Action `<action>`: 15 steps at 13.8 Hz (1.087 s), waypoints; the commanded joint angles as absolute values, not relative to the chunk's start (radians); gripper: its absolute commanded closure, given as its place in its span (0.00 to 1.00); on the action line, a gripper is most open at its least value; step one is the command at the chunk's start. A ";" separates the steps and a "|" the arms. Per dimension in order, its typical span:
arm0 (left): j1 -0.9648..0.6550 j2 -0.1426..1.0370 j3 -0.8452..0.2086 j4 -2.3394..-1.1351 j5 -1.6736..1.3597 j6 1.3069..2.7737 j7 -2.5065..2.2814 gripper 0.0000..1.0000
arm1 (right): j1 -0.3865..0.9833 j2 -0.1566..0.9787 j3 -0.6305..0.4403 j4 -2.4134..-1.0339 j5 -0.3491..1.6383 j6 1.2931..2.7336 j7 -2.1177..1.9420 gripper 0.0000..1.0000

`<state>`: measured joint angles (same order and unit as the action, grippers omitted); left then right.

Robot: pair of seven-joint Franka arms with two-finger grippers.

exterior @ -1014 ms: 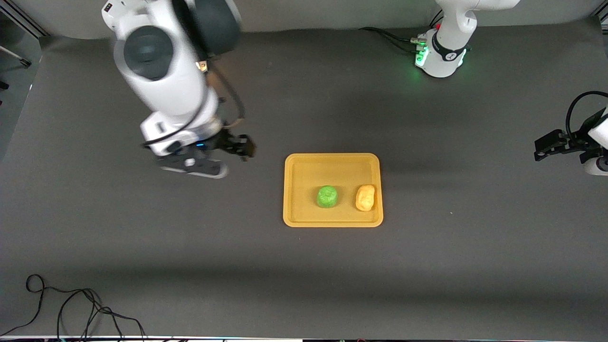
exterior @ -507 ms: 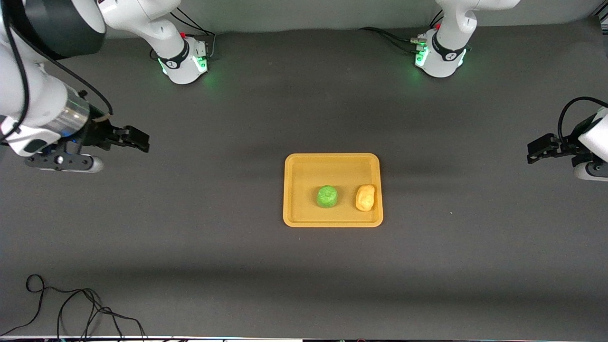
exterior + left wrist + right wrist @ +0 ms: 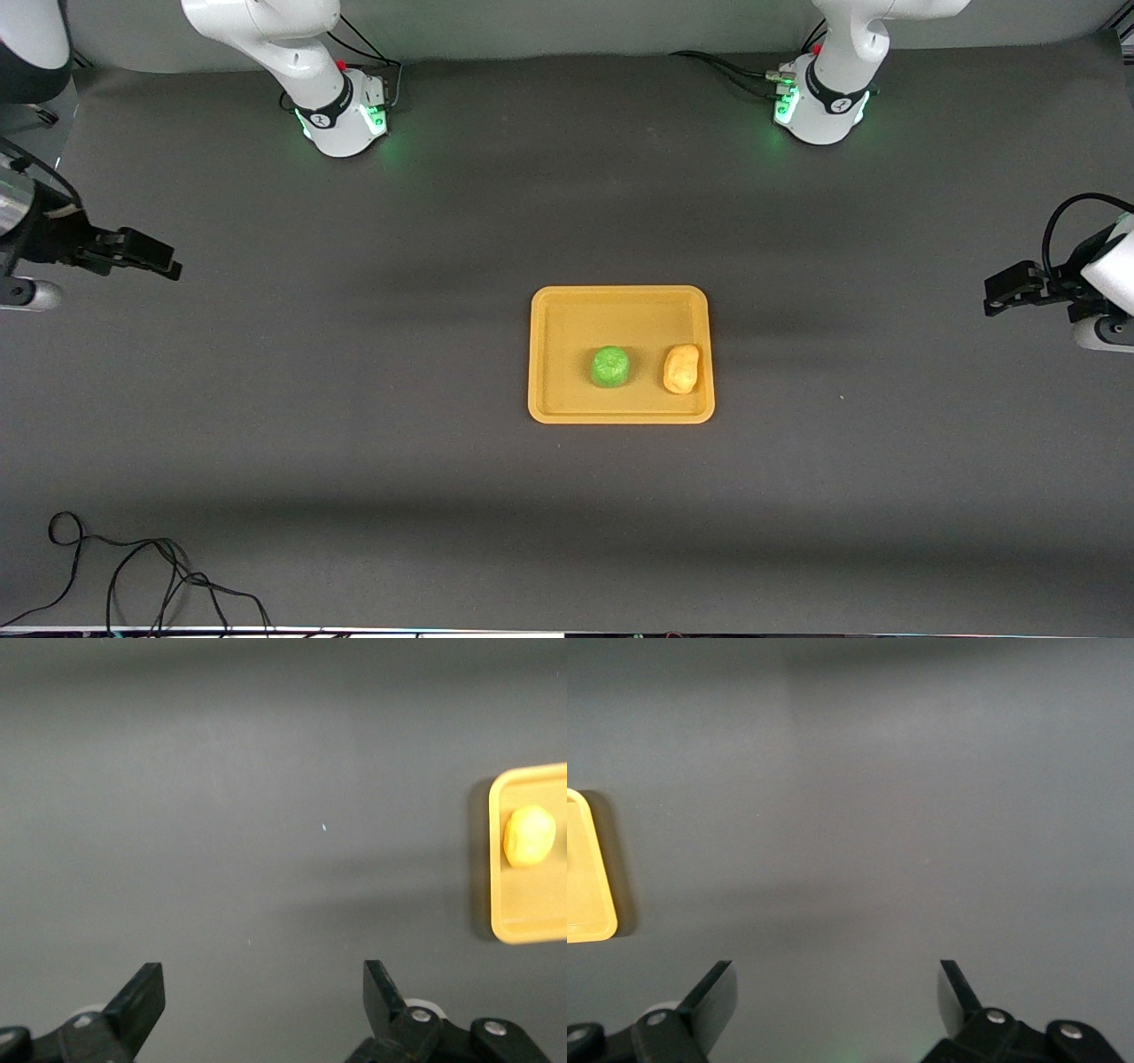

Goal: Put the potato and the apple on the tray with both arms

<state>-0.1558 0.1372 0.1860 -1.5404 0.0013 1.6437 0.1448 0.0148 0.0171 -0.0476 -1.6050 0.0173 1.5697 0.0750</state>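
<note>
The yellow-orange tray [image 3: 620, 306] lies mid-table. The green apple [image 3: 609, 367] and the yellow-tan potato [image 3: 681, 369] rest side by side in it, the potato toward the left arm's end. My left gripper [image 3: 1005, 292] is open and empty, up over bare table at the left arm's end; its wrist view shows the tray's edge [image 3: 496, 904] and the potato [image 3: 529, 835]. My right gripper [image 3: 151, 261] is open and empty, over bare table at the right arm's end; its wrist view shows a tray corner [image 3: 589, 904].
A loose black cable [image 3: 133, 576] lies at the table's front edge toward the right arm's end. The two arm bases [image 3: 341, 115] [image 3: 819, 111] stand along the back edge. Dark grey mat surrounds the tray.
My right arm has swung away from beside the tray out to the right arm's end of the table. My left gripper has barely shifted. The apple and potato have not moved.
</note>
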 commanded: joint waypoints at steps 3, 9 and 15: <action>-0.164 0.146 0.166 -1.491 -0.012 1.577 0.161 0.00 | 0.008 0.012 -0.077 -1.592 0.003 1.563 0.029 0.00; -0.160 0.143 0.166 -1.500 -0.012 1.586 0.164 0.00 | -0.067 0.005 0.031 -1.595 0.003 1.552 0.029 0.00; -0.158 0.133 0.167 -1.522 -0.012 1.588 0.164 0.00 | -0.069 0.006 0.026 -1.594 0.003 1.552 0.029 0.00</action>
